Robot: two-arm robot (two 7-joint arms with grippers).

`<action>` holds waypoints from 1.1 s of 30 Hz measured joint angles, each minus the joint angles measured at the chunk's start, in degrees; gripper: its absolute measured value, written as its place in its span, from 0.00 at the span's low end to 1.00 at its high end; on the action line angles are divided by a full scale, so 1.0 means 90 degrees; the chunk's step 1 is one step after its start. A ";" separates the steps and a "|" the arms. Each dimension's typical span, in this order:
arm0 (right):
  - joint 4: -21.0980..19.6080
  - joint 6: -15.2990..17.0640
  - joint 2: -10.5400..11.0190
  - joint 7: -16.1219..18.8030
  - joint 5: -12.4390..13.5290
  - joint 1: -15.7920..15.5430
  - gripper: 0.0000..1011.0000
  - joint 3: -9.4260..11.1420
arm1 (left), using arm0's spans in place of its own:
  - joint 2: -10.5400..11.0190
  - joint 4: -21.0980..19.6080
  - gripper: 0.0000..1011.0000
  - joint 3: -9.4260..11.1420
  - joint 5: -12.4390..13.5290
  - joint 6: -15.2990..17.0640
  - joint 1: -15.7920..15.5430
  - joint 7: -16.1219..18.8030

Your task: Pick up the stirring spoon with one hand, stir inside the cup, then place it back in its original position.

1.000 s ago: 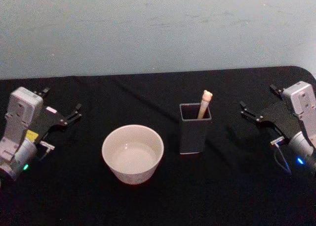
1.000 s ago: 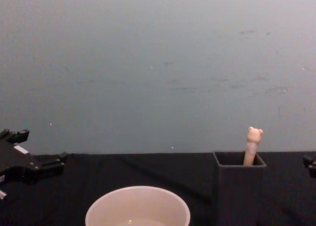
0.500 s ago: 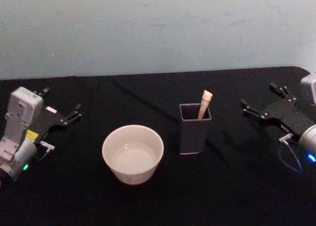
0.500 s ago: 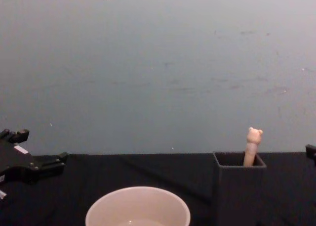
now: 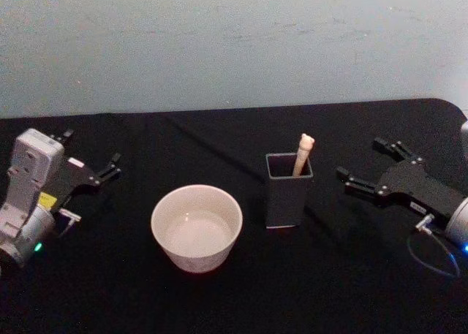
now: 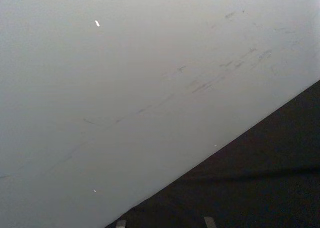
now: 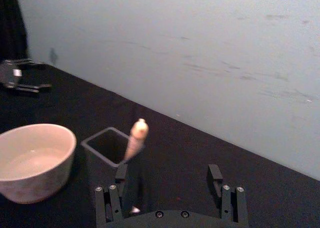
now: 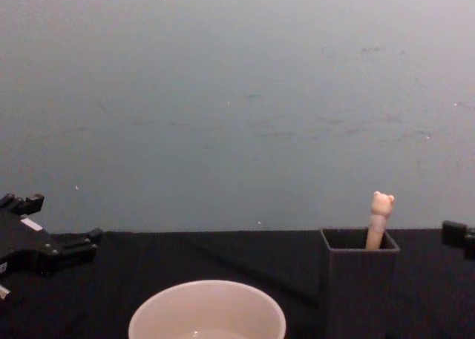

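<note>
On the black bench point(image 5: 219, 140), the stirring spoon point(image 5: 303, 153) stands in its dark holder point(image 5: 287, 202) beside the cup point(image 5: 196, 228), nothing grasped or stirred yet; the right gripper point(image 5: 358, 157), fingers wide and empty, points toward the holder, the left gripper point(image 5: 92, 147) parked far left, fingers apart.

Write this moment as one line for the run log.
right gripper: open, right of holder, apart | spoon: in holder | left gripper: open, idle at left | cup: left of holder

Cream cup point(image 5: 194, 259), dark grey holder point(image 5: 286, 203), beige spoon point(image 5: 301, 153)
</note>
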 joint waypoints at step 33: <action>0.0792 0.0815 -0.1368 0.0214 -0.0561 0.1069 0.99 -0.0400 | 0.0000 0.0000 0.99 0.0000 0.0000 0.0000 0.0000 0.0000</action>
